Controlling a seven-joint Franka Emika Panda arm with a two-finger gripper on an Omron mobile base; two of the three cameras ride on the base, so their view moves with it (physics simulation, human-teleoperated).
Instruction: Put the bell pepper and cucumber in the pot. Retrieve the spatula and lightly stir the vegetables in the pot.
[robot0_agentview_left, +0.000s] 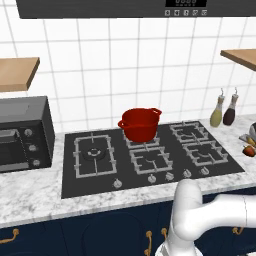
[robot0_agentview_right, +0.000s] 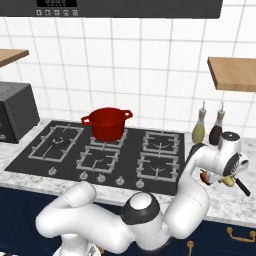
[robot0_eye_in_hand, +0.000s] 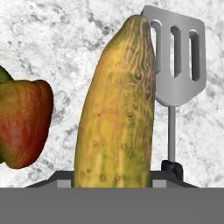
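Pot: the red pot (robot0_agentview_left: 140, 123) stands on a rear middle burner of the black stove (robot0_agentview_left: 100, 180), centre of the left base frame, nothing seen inside it.
Cucumber: a yellow-green cucumber (robot0_eye_in_hand: 118, 109) runs up the middle of the hand frame, lying on the marble desk (robot0_eye_in_hand: 65, 39), its lower end between the pincer's fingers.
Pepper: a red pepper (robot0_eye_in_hand: 24, 122) with green patches sits at the left edge of the hand frame, apart from the cucumber.
Spatula: the grey slotted spatula (robot0_eye_in_hand: 177, 65) lies at upper right of the hand frame, its head just beside the cucumber's tip, partly behind it; the slim handle runs down toward the dark fingertip (robot0_eye_in_hand: 171, 168).
Pincer: the pincer (robot0_eye_in_hand: 117, 180) is low over the cucumber, its fingers set either side of the vegetable; whether they press on it I cannot tell.
Arm: in the right base frame the white arm bends to the desk at right of the stove, its hand at centre right, below two bottles (robot0_agentview_right: 208, 126).
Oven: a dark toaster oven (robot0_agentview_left: 22, 135) sits at the left edge of the left base frame.
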